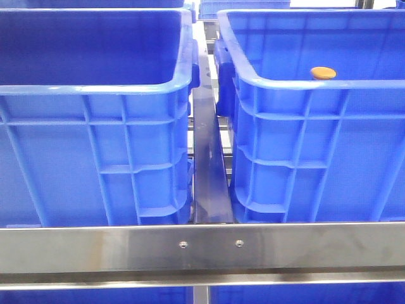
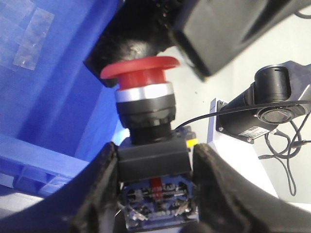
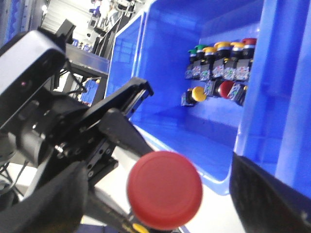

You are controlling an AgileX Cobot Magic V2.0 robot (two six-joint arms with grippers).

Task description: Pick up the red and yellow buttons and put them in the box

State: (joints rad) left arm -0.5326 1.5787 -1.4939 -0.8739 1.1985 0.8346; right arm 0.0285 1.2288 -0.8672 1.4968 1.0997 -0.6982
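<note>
Your left gripper [image 2: 154, 170] has its two black fingers [image 2: 99, 191] closed on the black body of the red mushroom-head push button [image 2: 140, 73], pads pressed on either side. Your right gripper [image 3: 160, 194] has its black fingers [image 3: 43, 204] spread wide apart, touching nothing. Neither arm shows in your front view.

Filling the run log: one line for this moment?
left pincer: shut on red button | right pincer: open, red cap between fingers | yellow button: showing above right box rim
</note>
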